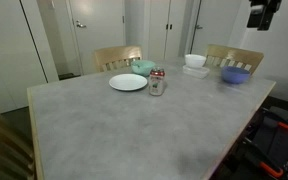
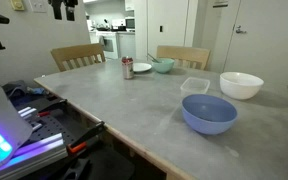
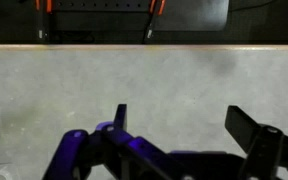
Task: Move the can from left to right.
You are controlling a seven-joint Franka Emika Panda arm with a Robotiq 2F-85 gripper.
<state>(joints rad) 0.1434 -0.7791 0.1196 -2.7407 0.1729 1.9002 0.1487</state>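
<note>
The can (image 1: 158,82) is small and silver with red markings. It stands upright on the grey table (image 1: 124,130), just beside the white plate (image 1: 127,82). It also shows in an exterior view (image 2: 127,68). My gripper (image 1: 264,15) hangs high above the table, far from the can, and shows at the top edge of an exterior view (image 2: 66,8). In the wrist view the gripper (image 3: 180,115) is open and empty over bare table top. The can does not show in the wrist view.
A teal bowl (image 1: 144,68) sits behind the plate. A white bowl (image 2: 241,85), a clear container (image 2: 195,86) and a blue bowl (image 2: 209,113) stand at the other end. Two wooden chairs (image 1: 117,57) (image 1: 234,55) stand along the far edge.
</note>
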